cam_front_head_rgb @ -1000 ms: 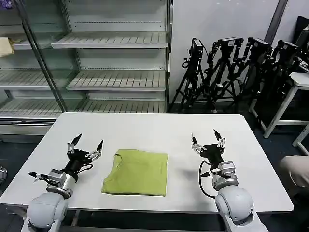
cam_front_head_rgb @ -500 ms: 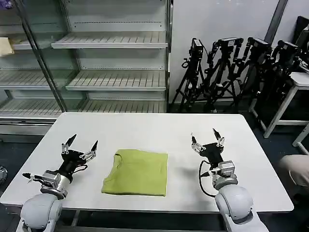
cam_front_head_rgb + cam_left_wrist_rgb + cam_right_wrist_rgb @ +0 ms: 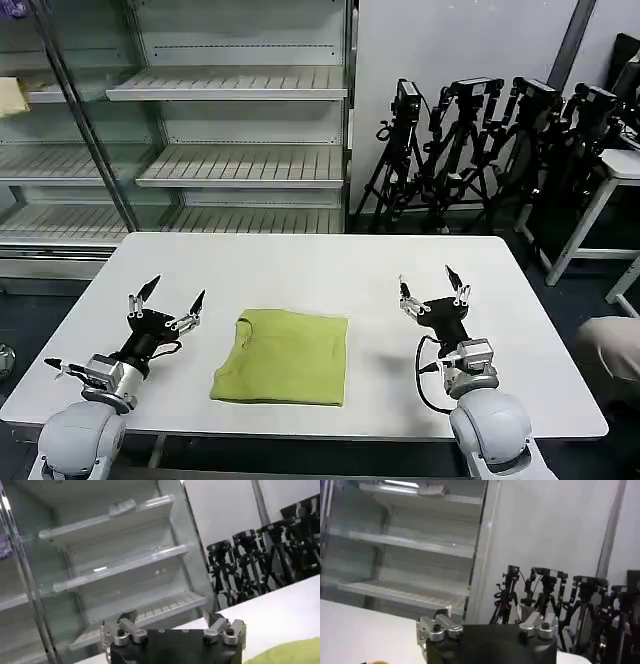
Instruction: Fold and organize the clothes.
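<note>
From my seat the folding looks done: the T-shirt point(image 3: 283, 356) lies on the desk point(image 3: 300, 265) as a compact, roughly square packet near the front edge, a little toward the left of the middle, its edges fairly even and the neckline tucked along its left side. My left claw point(image 3: 165, 306) sits above the desk just beside the packet's left edge, fingers spread wide and gripping nothing. My right claw point(image 3: 431, 290) hovers well apart from the shirt toward the right front part of the desk, also spread open and empty. I judge that what is left, if anything, is squaring up or moving the packet to where it belongs.
</note>
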